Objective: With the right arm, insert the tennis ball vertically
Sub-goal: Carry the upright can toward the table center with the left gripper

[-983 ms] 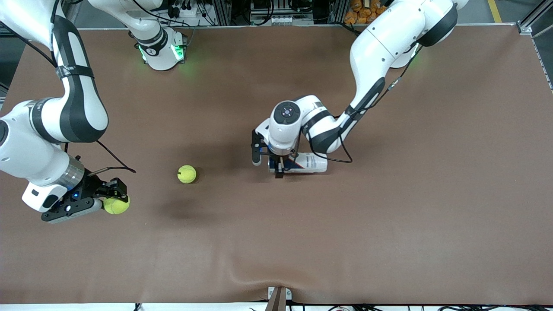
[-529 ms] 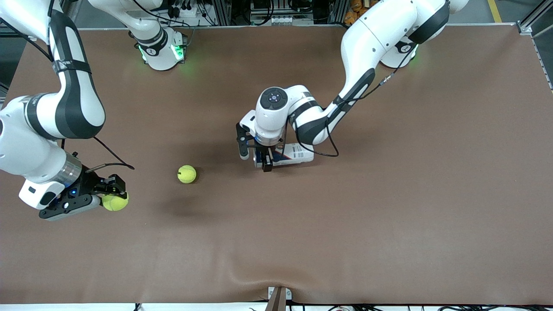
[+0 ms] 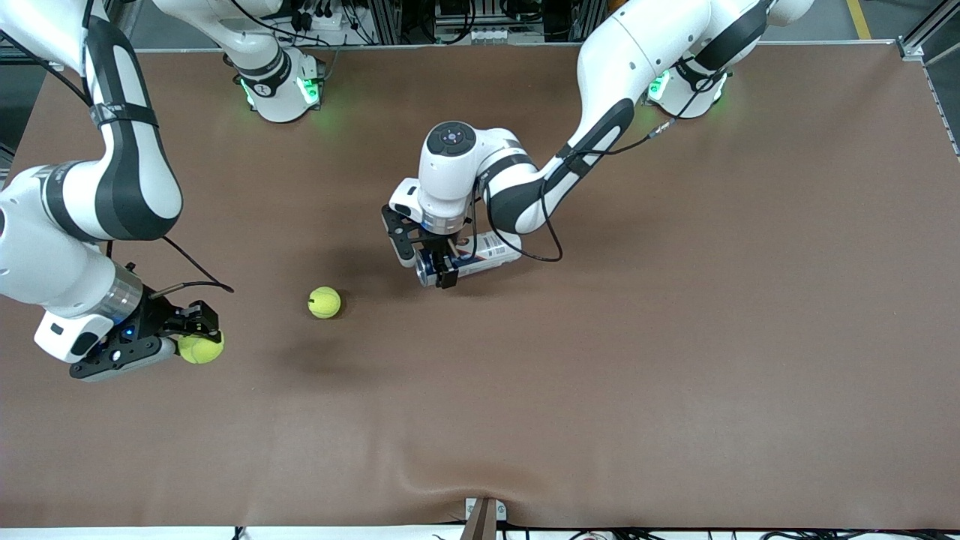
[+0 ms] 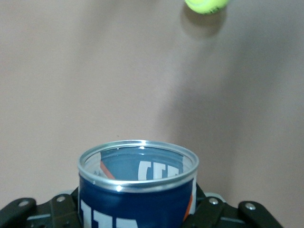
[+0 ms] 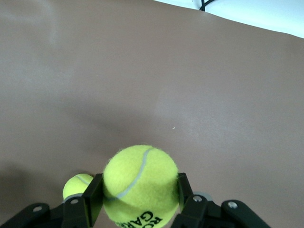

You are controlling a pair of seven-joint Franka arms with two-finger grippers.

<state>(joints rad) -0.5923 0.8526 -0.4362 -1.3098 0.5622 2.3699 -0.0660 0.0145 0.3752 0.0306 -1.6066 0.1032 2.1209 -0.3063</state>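
Nearest my camera, I note the right gripper [image 3: 196, 337] up over the brown table [image 3: 675, 375] at the right arm's end, its fingers [image 5: 92, 194] clamped on a tennis ball [image 3: 201, 349]; the right wrist view confirms both sides of the ball pinched. Beside that gripper, toward the table's middle, a second tennis ball [image 3: 324, 302] lies loose on the table. Past it, the left gripper [image 3: 433, 268] is closed on an open blue-and-white ball can [image 3: 480, 255], held tilted in the air over the middle of the table, its metal rim [image 4: 137, 164] open toward the loose ball.
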